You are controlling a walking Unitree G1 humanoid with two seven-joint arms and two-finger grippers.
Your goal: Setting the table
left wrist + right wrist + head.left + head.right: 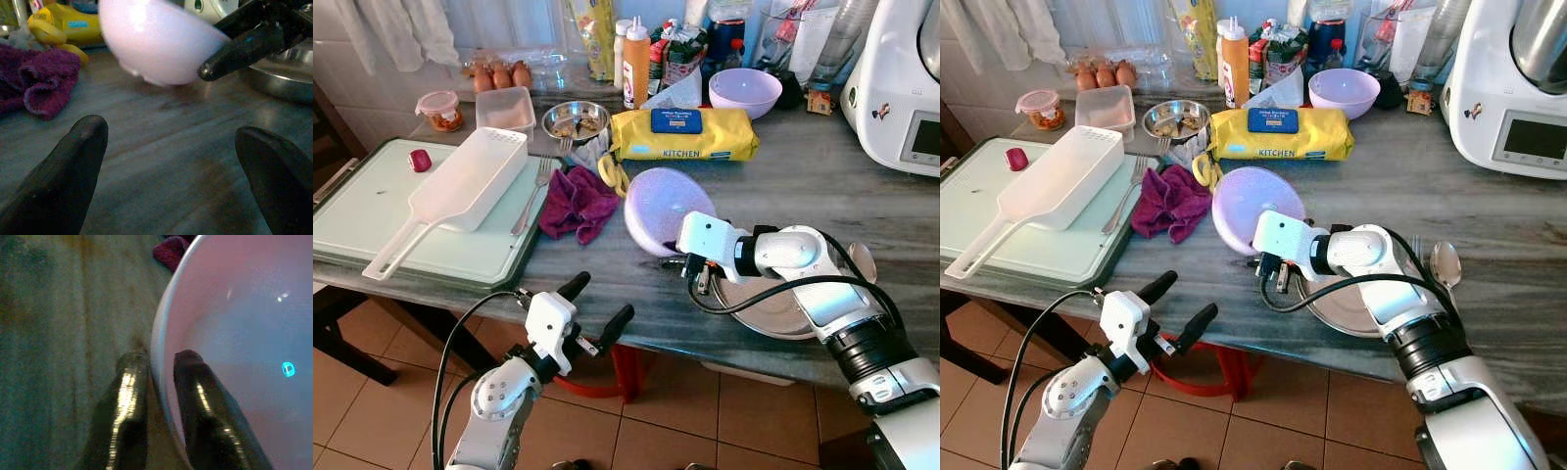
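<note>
Over the table: right gripper (159, 382), clenched on the rim of the lilac bowl (666, 208), one finger inside the rim and one outside.
Lilac bowl: held tilted on edge above the grey table (822, 186), its inside facing the camera, just left of the metal plate (773, 311).
Metal plate: flat on the table under the right forearm; a spoon (1446, 264) lies just beside it on its right.
Left gripper (597, 311): released, fingers (73, 166) spread wide, hovering at the table's near edge, apart from the bowl.
Purple cloth (578, 203): crumpled on the table, left of the bowl, beside the cutting board (362, 211).
Cutting board: pale green, at the table's left end; carries a white long-handled strainer tray (460, 191), a fork (536, 194) and a small red item (420, 160).
Yellow wipes pack (683, 134): behind the bowl, marked KITCHEN.
Second lilac bowl (745, 91): upright, at the back of the table.
Small steel dish (575, 120): behind the cloth, next to a clear lidded box (504, 108).
White kitchen appliance (899, 88): at the far right of the table.
Back row: eggs (501, 75), bottles (635, 61), jars.
</note>
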